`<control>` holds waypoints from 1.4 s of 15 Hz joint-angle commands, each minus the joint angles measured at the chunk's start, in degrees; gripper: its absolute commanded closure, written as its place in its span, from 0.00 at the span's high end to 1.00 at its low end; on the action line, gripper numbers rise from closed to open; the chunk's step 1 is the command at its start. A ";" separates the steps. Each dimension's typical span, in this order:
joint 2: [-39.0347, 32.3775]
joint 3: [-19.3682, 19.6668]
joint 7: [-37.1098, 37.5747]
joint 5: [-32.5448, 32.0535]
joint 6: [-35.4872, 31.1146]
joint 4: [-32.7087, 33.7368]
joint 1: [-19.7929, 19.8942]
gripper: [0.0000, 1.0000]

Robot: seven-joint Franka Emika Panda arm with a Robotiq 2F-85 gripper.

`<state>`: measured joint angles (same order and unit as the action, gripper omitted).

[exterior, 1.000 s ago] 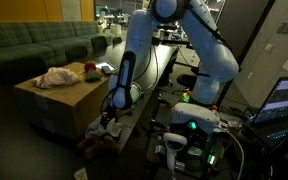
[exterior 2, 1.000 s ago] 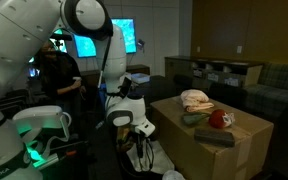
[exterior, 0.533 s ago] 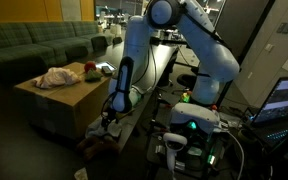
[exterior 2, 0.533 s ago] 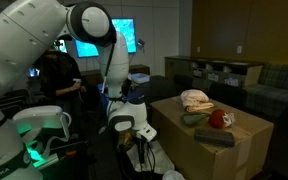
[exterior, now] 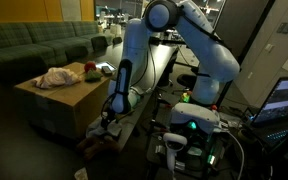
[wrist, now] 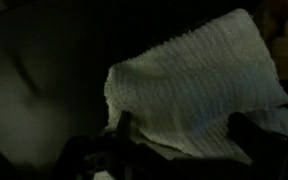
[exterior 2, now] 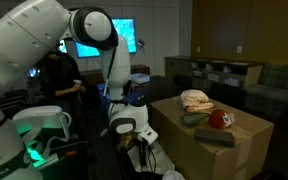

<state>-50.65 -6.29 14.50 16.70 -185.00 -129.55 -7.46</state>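
Towel: white knitted towel (wrist: 194,85), rumpled on the dark surface (wrist: 34,70), right under the gripper (wrist: 184,140) and low beside the box (exterior: 69,100).
Handling: probably light, limp and soft; not slippery or fragile. It should sag and trail when lifted.
Hold: a raised fold near its middle looks best, because a flat edge would slip out of the pinch.
Gripper: jaws spread wide and holding nothing, with 1 finger on each side of the towel's near edge. It is close above the towel; contact cannot be told.
Box top: 1 cloth (exterior 2: 195,100), 1 red ball (exterior 2: 217,119) and a few other things, well apart from the gripper.
Change: since 1 s ago the arm (exterior: 134,50) has leaned its elbow over and the gripper sits slightly lower. The jaws are as wide as before, and the things on the box are unmoved.
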 commanded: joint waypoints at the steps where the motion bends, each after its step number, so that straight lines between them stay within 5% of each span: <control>1: -2.07 2.24 1.58 0.08 -0.11 2.05 -1.81 0.80; 4: -2.31 3.60 2.09 0.23 0.33 2.20 -2.68 0.44; 9: -1.65 5.20 2.17 -0.12 2.87 1.61 -3.08 0.08; 21: 13.15 4.25 -0.98 -2.20 10.75 -6.42 1.27 0.06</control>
<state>-44.32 -1.66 14.54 15.92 -176.74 -131.74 -7.50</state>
